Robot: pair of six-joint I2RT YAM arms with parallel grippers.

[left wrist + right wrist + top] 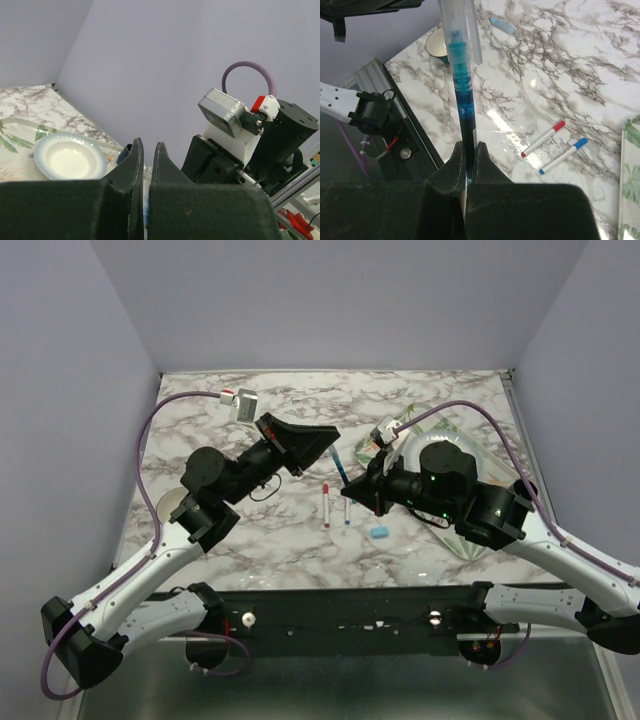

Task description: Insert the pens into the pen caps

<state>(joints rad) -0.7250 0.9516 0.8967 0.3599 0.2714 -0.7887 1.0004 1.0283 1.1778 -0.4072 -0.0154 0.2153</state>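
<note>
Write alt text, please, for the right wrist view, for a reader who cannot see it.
The right tool is shut on a blue pen that points away, its far end inside a clear sleeve. On the marble table beyond lie a red-tipped pen, a blue-tipped pen and a light blue block.

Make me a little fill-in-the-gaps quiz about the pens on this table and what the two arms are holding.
1. The right tool is shut on a pen whose barrel is ____.
2. The left tool is shut on the clear ____ at that pen's far end.
3. Beside the blue-tipped pen lies another pen, tipped ____.
4. Pens lying loose on the marble table: ____.

Missing words: blue; cap; red; two.
</note>
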